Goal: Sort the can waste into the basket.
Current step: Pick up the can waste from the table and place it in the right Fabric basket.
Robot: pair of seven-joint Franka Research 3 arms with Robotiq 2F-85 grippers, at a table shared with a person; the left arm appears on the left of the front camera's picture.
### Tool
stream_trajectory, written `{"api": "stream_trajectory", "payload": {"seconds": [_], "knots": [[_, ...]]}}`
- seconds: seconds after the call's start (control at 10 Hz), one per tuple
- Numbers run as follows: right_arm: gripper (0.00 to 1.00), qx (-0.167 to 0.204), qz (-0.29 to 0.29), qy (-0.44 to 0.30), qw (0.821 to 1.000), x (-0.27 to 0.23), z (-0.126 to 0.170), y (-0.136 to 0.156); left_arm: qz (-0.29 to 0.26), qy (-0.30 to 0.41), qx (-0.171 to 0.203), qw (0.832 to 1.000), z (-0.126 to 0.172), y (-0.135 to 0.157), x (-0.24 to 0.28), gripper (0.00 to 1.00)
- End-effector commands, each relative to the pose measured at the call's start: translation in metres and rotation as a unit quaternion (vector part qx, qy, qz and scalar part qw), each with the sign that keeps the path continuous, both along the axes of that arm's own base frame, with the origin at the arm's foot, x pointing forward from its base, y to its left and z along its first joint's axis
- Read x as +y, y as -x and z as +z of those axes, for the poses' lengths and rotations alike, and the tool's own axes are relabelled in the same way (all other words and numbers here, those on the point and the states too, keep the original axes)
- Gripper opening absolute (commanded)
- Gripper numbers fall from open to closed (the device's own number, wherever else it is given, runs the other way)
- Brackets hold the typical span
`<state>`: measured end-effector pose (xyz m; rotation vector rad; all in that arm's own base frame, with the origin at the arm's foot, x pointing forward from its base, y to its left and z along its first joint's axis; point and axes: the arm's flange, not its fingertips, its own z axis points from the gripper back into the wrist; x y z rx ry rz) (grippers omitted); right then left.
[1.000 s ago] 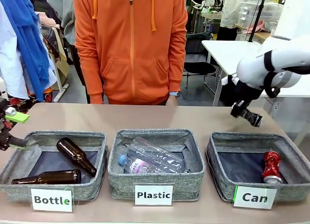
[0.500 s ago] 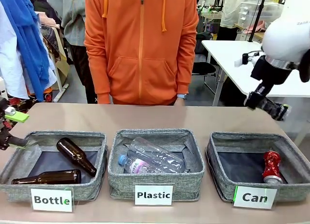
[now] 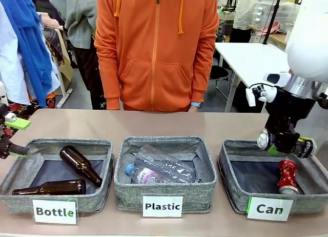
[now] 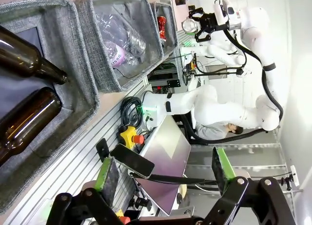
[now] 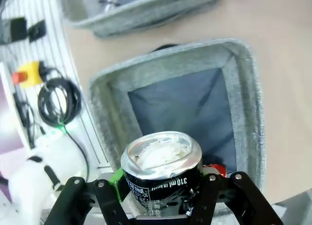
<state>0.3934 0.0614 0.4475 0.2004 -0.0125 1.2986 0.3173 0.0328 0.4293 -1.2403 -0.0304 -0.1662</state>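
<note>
My jaws are squeezed on a black can (image 5: 161, 178) with a shiny silver top and white print. Right behind it is the grey basket (image 5: 246, 118) with a dark bottom, sitting on the tan bench (image 5: 273, 35). A bit of red (image 5: 214, 168) peeks out beside the can. Another grey basket (image 5: 141, 10) sits farther off.

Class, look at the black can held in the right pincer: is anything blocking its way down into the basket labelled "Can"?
Nothing visible does. The black can hangs over the open Can basket; a red can lies at one side, the dark lining beside it bare.
</note>
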Motion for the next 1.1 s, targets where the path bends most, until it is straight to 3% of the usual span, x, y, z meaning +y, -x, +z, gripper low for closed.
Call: {"api": "stream_trajectory", "payload": {"seconds": [0.0,0.3,0.4,0.5,1.0], "knots": [[0.0,-0.01,0.006,-0.008,1.0,-0.0108,0.0033,-0.0006,0.0,0.005,0.003,1.0,0.0014,0.002,0.0004,1.0],[0.0,-0.01,0.013,-0.021,1.0,-0.009,0.0007,-0.0046,0.0,0.005,0.003,1.0,0.0014,0.002,0.0004,1.0],[0.87,-0.005,0.011,-0.026,1.0,-0.0091,0.0012,-0.0049,0.0,0.005,0.003,1.0,0.0014,0.002,0.0004,1.0],[1.0,-0.004,0.012,-0.025,1.0,-0.0095,0.0011,-0.0045,0.0,0.005,0.003,1.0,0.0014,0.002,0.0004,1.0],[1.0,0.006,-0.004,-0.039,0.999,-0.0099,0.0024,-0.0055,0.0,0.005,0.003,1.0,0.0014,0.002,0.0004,1.0]]}}
